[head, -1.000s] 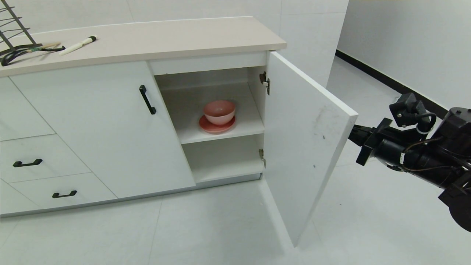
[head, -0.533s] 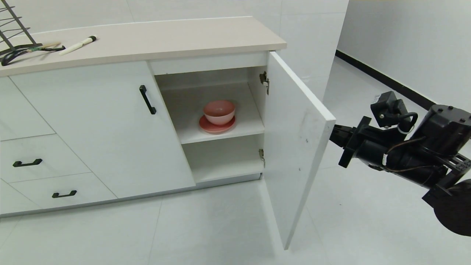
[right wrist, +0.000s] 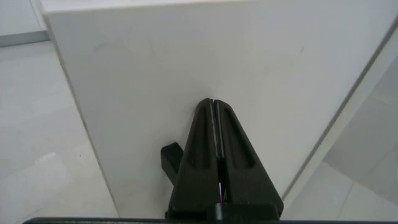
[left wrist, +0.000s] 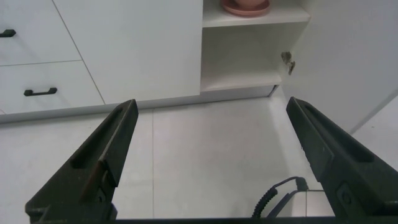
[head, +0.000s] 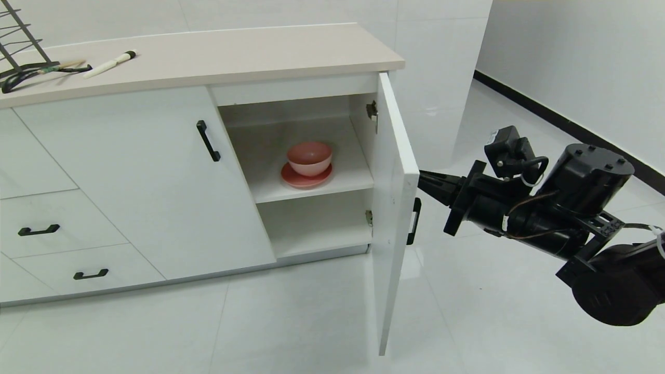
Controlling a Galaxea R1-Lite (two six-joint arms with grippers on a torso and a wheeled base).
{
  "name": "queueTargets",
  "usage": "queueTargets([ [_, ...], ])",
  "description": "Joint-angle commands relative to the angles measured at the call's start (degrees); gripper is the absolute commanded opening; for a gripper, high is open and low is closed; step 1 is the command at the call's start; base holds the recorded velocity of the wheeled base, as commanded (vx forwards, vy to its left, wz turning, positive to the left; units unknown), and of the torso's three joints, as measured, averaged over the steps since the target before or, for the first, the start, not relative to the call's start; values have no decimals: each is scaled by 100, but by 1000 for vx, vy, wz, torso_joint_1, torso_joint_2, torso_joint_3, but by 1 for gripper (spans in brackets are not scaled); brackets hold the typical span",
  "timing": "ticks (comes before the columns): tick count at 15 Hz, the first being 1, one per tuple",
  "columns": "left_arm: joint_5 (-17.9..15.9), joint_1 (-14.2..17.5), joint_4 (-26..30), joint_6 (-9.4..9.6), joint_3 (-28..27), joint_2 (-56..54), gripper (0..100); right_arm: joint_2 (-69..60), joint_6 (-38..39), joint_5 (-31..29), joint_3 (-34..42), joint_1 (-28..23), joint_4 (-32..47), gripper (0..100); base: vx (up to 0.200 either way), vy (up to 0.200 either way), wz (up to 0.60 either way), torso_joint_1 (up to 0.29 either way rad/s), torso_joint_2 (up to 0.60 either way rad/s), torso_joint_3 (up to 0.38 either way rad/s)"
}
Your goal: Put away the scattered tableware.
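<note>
A pink bowl [head: 309, 157] sits on a pink plate [head: 306, 179] on the middle shelf of the open cabinet. The plate [left wrist: 245, 7] also shows in the left wrist view. The cabinet's right door [head: 387, 208] stands roughly edge-on to me, partly swung in. My right gripper [head: 422, 180] is shut, and its tip rests against the door's outer face [right wrist: 143, 81], just beside the black handle [head: 414, 221]. My left gripper [left wrist: 211, 106] hangs open low over the floor in front of the cabinet, with nothing between its fingers.
The beige countertop [head: 234, 52] carries a white-handled utensil [head: 110, 63] and a wire rack [head: 21, 52] at the far left. The left door [head: 140, 176] and the drawers [head: 39, 228] are closed. White tiled floor [head: 291, 322] lies in front.
My right arm has moved left with its shut gripper against the door. The door has swung from wide open to nearly edge-on, and its handle has come into view.
</note>
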Motion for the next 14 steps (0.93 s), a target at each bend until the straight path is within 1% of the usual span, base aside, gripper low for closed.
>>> queueTargets([
  [1,1,-1,0,-2,1,0,100,120,-1,1,-105,85,-6,0,0,0,0,0,0,0],
  [5,1,-1,0,-2,1,0,100,392,-1,1,-553,331,-59,0,0,0,0,0,0,0],
  [10,1,-1,0,-11,1,0,100,709,-1,1,-834,674,-94,0,0,0,0,0,0,0],
  [12,1,-1,0,-2,1,0,100,814,-10,1,-992,718,-94,0,0,0,0,0,0,0],
  [14,1,-1,0,-2,1,0,100,1104,-10,1,-1590,823,-94,0,0,0,0,0,0,0],
])
